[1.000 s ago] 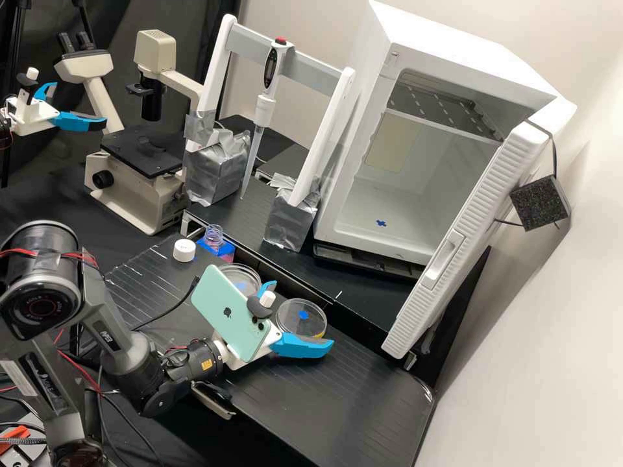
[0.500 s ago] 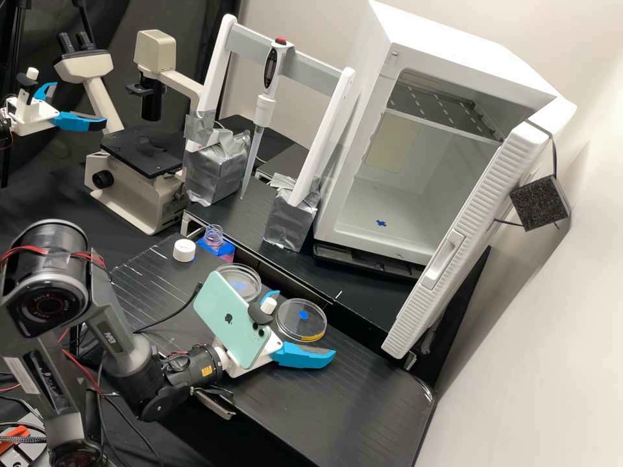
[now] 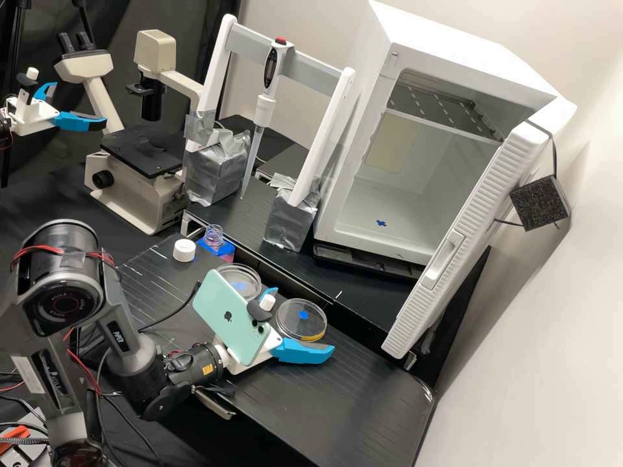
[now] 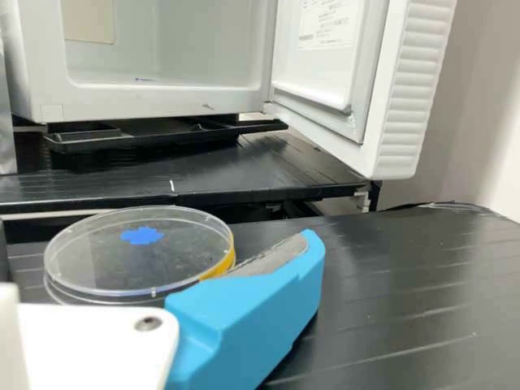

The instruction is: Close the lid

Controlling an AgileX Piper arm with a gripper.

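Petri dish [image 4: 97, 268] bears a blue mark [image 4: 141, 236]; white door [image 4: 414, 89], a printed label [image 4: 329, 23].

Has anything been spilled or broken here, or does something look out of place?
I see no spill or breakage. Two things look odd: the white cabinet has its door standing wide open, and a white cap sits loose on the bench beside a small container whose clear neck is bare.
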